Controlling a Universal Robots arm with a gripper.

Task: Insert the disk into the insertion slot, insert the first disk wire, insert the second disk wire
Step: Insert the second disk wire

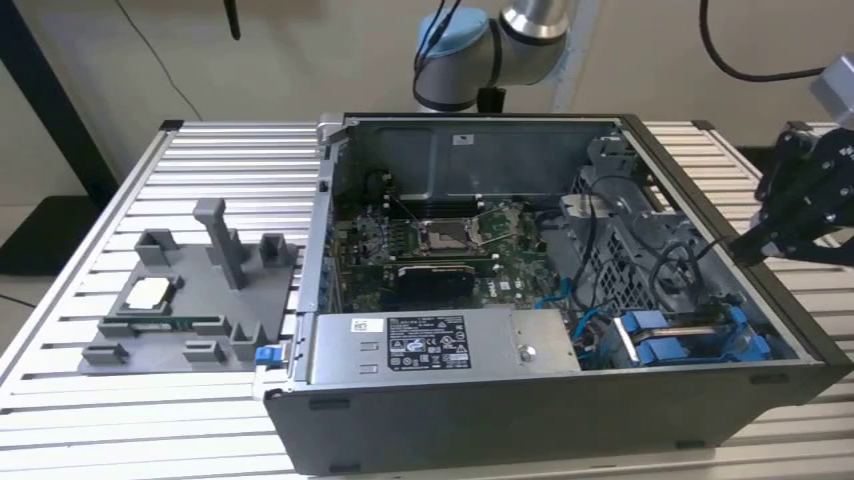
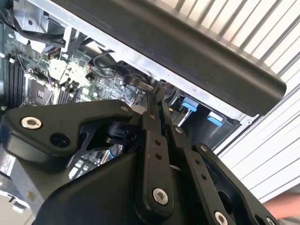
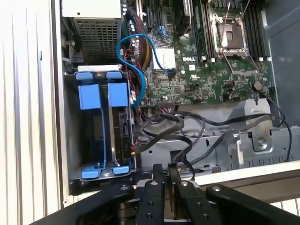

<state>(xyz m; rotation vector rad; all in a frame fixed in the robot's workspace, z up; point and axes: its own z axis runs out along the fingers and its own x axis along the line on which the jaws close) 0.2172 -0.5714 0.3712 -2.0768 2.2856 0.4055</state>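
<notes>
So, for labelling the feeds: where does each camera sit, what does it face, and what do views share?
Exterior view: off the arm, raised, looking down into the open dark-grey metal computer case; the arm's silver-and-blue joint and black gripper show.
First wrist view: on the arm, facing the grey perforated drive bay with blue plastic rails past the gripper.
Second wrist view: on the arm, facing the case's rim past the gripper.
Both wrist views share the green motherboard.

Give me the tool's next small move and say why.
Probably ease the tool inward over the case wall toward the insertion slot. The blue-framed disk already seems to sit in it, black wires lie loose beside its connector edge, and the tool hangs at the case's rim on the exterior view's right, a black wire at its fingertips.
</notes>
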